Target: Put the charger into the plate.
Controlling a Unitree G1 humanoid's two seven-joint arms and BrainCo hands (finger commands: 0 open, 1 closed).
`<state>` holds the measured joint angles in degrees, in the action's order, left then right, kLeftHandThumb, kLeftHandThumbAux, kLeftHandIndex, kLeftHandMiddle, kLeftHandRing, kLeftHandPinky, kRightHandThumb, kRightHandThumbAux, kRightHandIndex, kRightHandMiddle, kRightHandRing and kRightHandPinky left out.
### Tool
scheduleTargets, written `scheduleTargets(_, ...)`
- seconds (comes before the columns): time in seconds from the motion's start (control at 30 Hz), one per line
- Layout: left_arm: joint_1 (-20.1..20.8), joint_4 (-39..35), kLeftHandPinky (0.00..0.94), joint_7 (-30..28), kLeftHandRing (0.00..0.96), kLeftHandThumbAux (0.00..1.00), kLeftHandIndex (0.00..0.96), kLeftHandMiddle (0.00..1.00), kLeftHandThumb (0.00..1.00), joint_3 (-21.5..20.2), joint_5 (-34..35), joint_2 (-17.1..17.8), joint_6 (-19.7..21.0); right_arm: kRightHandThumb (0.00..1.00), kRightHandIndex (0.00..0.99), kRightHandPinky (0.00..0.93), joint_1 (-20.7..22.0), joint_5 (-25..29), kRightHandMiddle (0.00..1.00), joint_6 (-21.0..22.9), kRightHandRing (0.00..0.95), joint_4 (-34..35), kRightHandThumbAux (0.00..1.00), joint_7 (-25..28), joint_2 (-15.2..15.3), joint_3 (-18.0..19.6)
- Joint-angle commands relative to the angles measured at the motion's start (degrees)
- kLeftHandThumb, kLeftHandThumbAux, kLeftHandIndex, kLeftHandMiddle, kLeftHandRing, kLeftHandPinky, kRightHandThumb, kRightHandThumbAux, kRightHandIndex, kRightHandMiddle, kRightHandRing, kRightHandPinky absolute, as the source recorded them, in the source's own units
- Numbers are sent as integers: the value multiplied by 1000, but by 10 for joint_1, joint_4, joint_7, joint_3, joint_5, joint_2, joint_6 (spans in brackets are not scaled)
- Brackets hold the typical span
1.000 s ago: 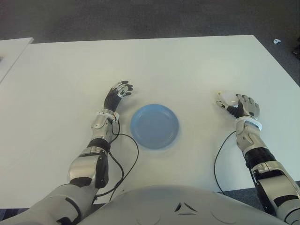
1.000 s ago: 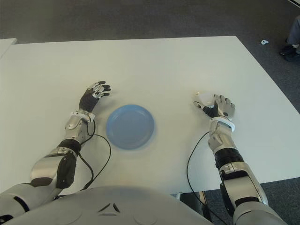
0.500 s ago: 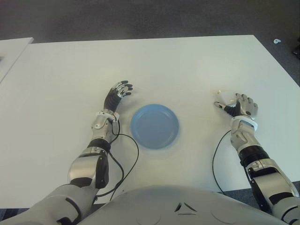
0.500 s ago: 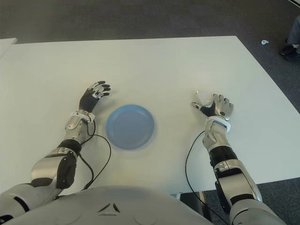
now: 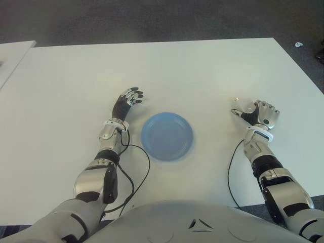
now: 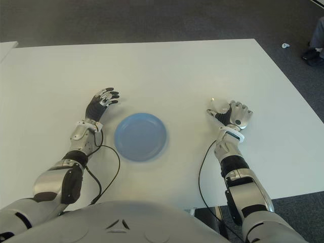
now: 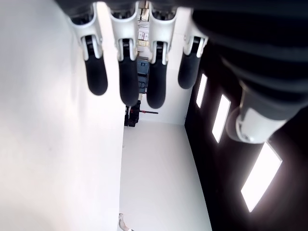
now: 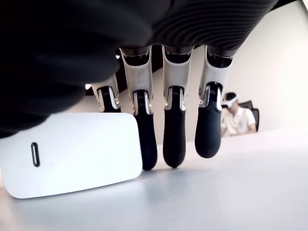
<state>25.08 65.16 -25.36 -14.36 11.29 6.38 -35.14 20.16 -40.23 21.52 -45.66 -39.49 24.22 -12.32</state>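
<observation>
Four right hand (image 5: 260,114) fingers (image 8: 173,139) hang beside the white charger (image 8: 72,151), at the blue plate's (image 5: 167,135) 3 o'clock. The left hand (image 5: 126,101), fingers loosely spread, shows at its 10 o'clock

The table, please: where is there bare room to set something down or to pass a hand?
Bare: the table's far half beyond both hands, the stretch between the plate and the right hand, and the empty plate itself. Tight: the left hand beside the plate's left rim, and the charger at the right fingers.

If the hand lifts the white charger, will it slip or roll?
The charger looks smooth and glossy, so it may slip between the right hand's fingers. Its flat, boxy sides suggest it will slide, not roll.
</observation>
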Motion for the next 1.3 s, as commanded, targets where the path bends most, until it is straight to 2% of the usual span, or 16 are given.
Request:
scheduleTargets(0.03, -13, 3, 312, 4, 319, 540, 261, 324, 53, 0, 0, -4, 15, 848, 402, 819, -6, 21, 529, -5, 785, -29, 673, 6, -25, 1)
scheduleTargets(0.83, -14, 3, 297, 7, 305, 548, 241, 309, 63, 3, -6, -2, 15, 849, 403, 763, 0, 49, 523, -34, 793, -29, 676, -2, -31, 16)
scheduleTargets(1.3, -15, 6, 314, 9, 320, 547, 242, 319, 74, 4, -9, -3, 8, 849, 403, 781, -2, 63, 519, -50, 791, -32, 676, -1, -31, 23)
